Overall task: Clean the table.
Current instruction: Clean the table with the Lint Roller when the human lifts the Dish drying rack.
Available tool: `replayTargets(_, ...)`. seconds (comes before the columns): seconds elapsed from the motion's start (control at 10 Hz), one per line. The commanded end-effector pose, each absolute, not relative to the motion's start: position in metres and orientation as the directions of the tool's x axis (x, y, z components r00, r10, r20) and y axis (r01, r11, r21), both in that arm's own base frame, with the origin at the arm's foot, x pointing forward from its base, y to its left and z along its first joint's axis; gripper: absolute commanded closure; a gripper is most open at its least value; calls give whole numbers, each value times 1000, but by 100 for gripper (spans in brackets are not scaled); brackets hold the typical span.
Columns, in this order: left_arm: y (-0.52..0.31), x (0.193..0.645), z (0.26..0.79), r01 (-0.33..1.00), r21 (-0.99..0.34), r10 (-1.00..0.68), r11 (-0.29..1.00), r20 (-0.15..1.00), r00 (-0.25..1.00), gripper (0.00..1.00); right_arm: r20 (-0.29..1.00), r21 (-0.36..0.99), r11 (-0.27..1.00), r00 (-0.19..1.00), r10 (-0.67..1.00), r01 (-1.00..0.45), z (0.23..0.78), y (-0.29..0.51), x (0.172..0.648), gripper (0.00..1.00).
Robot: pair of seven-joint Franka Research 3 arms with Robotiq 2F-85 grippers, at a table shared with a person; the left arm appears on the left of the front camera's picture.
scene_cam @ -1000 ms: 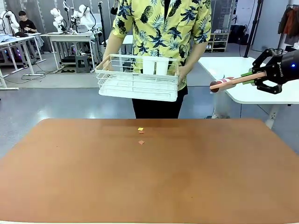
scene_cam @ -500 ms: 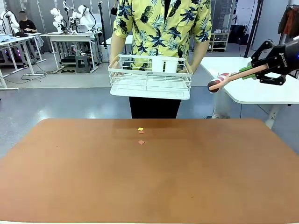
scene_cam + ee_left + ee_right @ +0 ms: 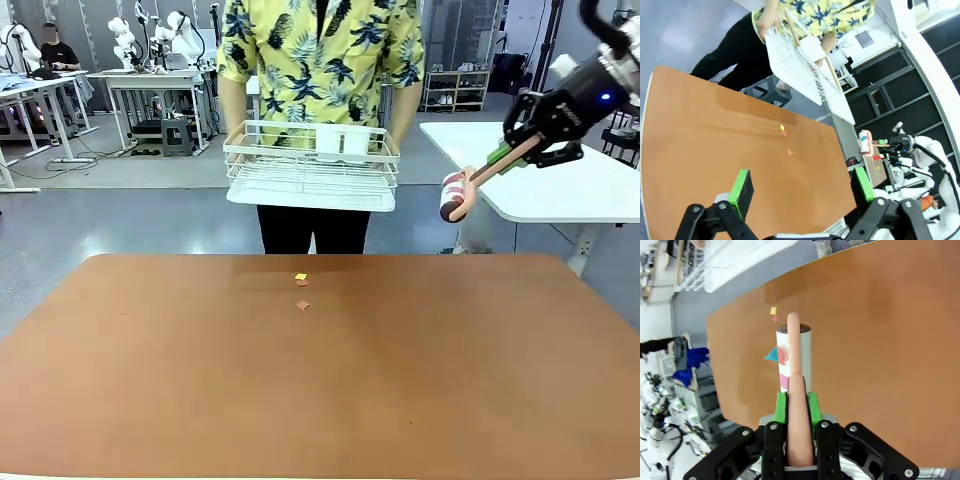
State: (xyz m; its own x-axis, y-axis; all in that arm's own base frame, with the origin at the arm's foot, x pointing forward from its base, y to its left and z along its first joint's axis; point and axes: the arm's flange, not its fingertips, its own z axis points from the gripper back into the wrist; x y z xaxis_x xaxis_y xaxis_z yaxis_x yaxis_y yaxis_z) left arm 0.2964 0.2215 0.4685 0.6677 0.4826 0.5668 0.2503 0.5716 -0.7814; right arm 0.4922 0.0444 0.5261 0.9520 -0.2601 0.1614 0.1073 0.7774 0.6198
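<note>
The reddish-brown table [image 3: 400, 390] carries a few small paper scraps [image 3: 301, 278] near its far edge, also visible as scraps [image 3: 789, 151] and scraps [image 3: 773, 311]. My right gripper [image 3: 522, 148] hangs in the air beyond the table's far right corner, shut on the pink handle of a lint roller [image 3: 457, 195] whose head tilts down to the left. In the right wrist view the gripper [image 3: 797, 407] clamps that handle, and the roller [image 3: 794, 357] has coloured bits stuck to it. My left gripper [image 3: 802, 192] stands open above the table with nothing between its pads.
A person in a yellow patterned shirt stands at the far edge holding a white wire basket [image 3: 310, 165] at waist height. A white-topped table [image 3: 585, 190] sits behind my right arm. Workbenches stand far off at the left.
My right gripper has risen and swung a little left, and the roller head now points downward. The person has lifted the basket slightly and shifted it sideways.
</note>
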Motion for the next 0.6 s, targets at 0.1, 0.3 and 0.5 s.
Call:
replayTargets(0.1,223,296,469,252,-783,487,569,568,664,0,158,563,826,976,-150,35,505,73,541,79)
replayTargets(0.3,223,296,469,252,-783,487,569,568,664,0,137,573,816,974,-178,69,501,80,547,79)
replayTargets(0.5,223,296,469,252,-783,487,569,568,664,0,136,572,819,978,-159,54,494,76,544,79)
